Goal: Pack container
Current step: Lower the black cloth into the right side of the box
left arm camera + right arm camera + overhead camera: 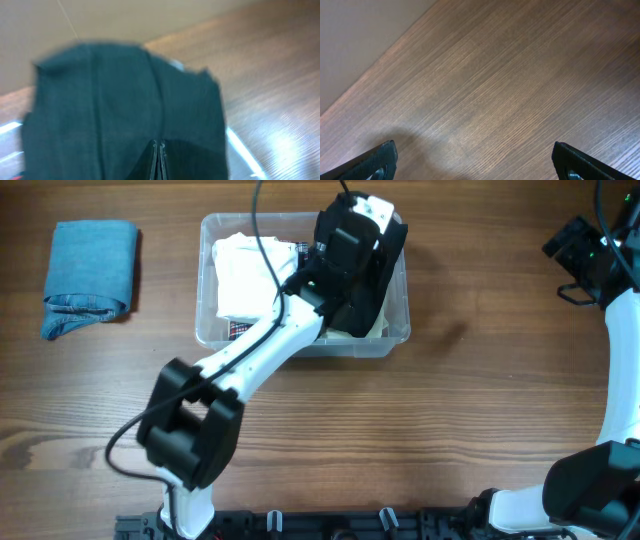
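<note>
Pinching a dark cloth (125,110), your left jaws are squeezed tight together on it. That cloth hangs over the right half of the container (350,350), and you cannot tell if it touches the bottom. A white cloth (240,275) lies inside the container's left half. The container sits on the table (400,440). A folded blue cloth (90,265) lies well to the left of the container. Your right jaws are spread wide, holding nothing, above the table far right of the container.
</note>
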`<control>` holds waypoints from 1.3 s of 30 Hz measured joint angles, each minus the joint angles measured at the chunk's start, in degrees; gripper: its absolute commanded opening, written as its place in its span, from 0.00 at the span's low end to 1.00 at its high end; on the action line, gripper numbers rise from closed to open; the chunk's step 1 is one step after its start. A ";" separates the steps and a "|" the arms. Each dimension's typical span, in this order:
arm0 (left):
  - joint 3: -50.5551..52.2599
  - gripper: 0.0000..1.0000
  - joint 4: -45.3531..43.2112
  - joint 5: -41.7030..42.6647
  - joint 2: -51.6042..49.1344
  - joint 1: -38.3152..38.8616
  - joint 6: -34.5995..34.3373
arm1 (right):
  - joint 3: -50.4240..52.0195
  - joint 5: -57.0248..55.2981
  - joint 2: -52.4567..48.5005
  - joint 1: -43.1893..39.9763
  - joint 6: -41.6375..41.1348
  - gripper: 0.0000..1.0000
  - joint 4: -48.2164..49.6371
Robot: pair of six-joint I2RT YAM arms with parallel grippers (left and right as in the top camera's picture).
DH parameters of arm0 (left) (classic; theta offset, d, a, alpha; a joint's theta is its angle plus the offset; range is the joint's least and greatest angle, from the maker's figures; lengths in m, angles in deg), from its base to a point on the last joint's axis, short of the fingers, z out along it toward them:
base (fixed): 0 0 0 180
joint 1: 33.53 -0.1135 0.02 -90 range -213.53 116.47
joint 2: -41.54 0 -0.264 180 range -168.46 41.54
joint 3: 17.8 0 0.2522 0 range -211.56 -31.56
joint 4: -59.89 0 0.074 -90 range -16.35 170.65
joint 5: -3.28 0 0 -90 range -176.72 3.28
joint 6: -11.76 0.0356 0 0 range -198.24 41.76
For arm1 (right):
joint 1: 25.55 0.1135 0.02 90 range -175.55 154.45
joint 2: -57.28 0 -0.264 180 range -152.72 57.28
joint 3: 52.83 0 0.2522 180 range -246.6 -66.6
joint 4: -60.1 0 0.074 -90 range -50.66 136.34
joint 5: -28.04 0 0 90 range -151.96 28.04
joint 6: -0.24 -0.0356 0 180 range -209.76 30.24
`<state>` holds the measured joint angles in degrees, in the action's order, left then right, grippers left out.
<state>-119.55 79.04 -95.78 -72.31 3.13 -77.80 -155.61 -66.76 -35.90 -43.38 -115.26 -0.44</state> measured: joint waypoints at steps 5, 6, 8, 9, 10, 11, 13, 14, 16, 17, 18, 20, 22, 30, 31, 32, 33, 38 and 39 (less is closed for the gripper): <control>-0.83 0.04 1.22 0.55 -5.81 -0.02 2.14 | 0.00 0.00 0.00 0.00 0.00 1.00 0.02; -1.27 0.04 2.45 0.50 -6.84 -0.02 2.27 | 0.00 0.00 0.00 0.00 0.00 1.00 0.02; -1.73 0.04 5.99 0.33 -8.83 -0.07 2.27 | 0.00 0.00 0.00 0.00 0.00 1.00 0.02; -1.90 0.06 8.13 0.31 -9.60 -0.07 2.25 | 0.00 0.00 0.00 0.00 0.00 1.00 0.02; -2.21 0.06 9.66 0.31 -9.81 -0.07 2.23 | 0.00 0.00 0.00 0.00 0.00 1.00 0.02; -2.64 0.06 11.17 0.31 -9.81 -0.07 1.86 | 0.00 0.00 0.00 0.00 0.00 1.00 0.02; -3.17 0.05 14.58 0.31 -9.81 -0.07 0.55 | 0.00 0.00 0.00 0.00 0.00 1.00 0.02; -3.17 0.05 15.72 0.33 -9.81 -0.07 -0.11 | 0.00 0.00 0.00 0.00 0.00 1.00 0.02; -3.17 0.04 16.35 0.33 -9.73 -0.07 -1.25 | 0.00 0.00 0.00 0.00 0.00 1.00 0.02; -3.17 0.04 16.72 0.35 -9.57 -0.07 -2.12 | 0.00 0.00 0.00 0.00 0.00 1.00 0.02; -3.80 0.04 18.16 0.37 -9.25 -0.07 -3.34 | 0.00 0.00 0.00 0.00 0.00 1.00 0.04; -5.51 0.04 22.67 0.59 -8.39 -0.07 -4.96 | 0.00 0.00 0.00 0.00 0.00 1.00 0.02; -8.63 0.05 28.30 0.85 -6.71 -0.07 -7.19 | 0.00 0.00 0.00 0.00 0.00 1.00 0.04; -11.98 0.09 23.32 -2.47 -1.33 -0.07 -8.22 | 0.00 0.00 0.00 0.00 0.00 1.00 0.02; -12.04 0.09 20.59 -2.91 -1.33 -0.07 -7.52 | 0.00 0.00 0.00 0.00 0.00 1.00 0.02; -12.04 0.09 19.61 -3.15 -1.33 -0.07 -7.06 | 0.00 0.00 0.00 0.00 0.00 1.00 0.02; -12.04 0.09 18.80 -3.17 -1.33 -0.09 -6.75 | 0.00 0.00 0.00 0.00 0.00 1.00 0.02; -12.04 0.09 12.87 -3.19 -2.82 -0.31 -6.10 | 0.00 0.00 0.00 0.00 0.00 1.00 0.00; -12.04 0.08 11.45 -3.23 -3.98 -0.37 -6.05 | 0.00 0.00 0.00 0.00 0.00 1.00 -0.07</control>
<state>-131.59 90.49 -99.02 -76.28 2.76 -83.85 -155.61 -66.76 -35.90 -43.38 -115.26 -0.51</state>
